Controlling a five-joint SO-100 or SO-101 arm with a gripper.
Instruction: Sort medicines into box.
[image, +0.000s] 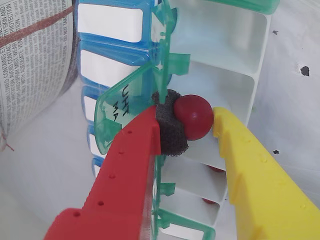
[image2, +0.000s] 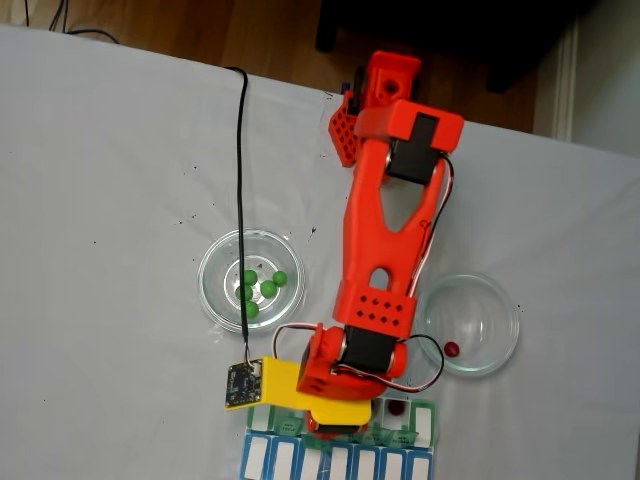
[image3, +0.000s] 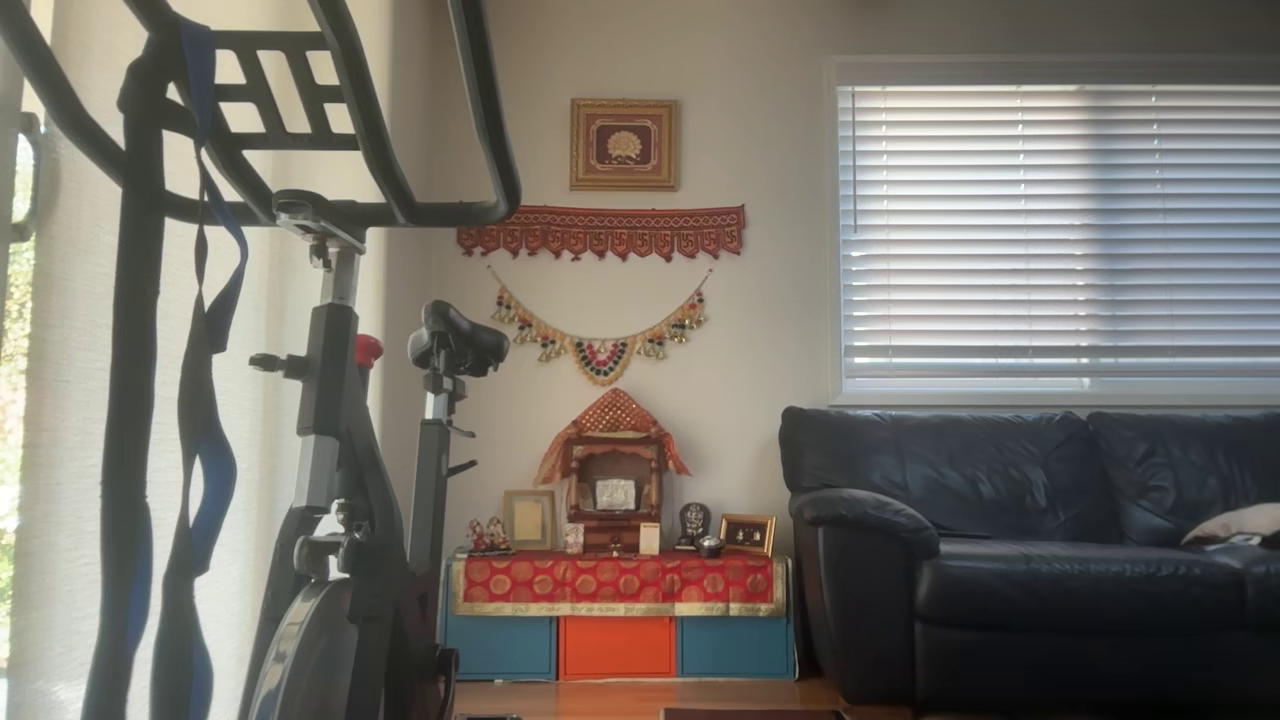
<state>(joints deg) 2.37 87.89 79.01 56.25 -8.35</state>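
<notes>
**A:** Over the box (image: 235, 60), what did the gripper (image: 187, 125) have?

**B:** Clenched on one dark red ball (image: 194, 117), padded red finger (image: 131, 165) against yellow finger (image: 250, 165), above an open white compartment. Two more red balls sat in nearer compartments.

**A:** Dishes?

**B:** Fixed view: left glass dish (image2: 212, 280) held the green balls (image2: 268, 288), five as far as I could tell. Right glass dish (image2: 500, 325) held one red ball (image2: 452, 349). Another red sat in a compartment near the right end.

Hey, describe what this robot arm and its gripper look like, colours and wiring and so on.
The arm is orange-red printed plastic with black servo blocks and thin red, black and white wires along it. The gripper has one red finger with a dark foam pad and one yellow finger, both dotted with small holes.
</notes>
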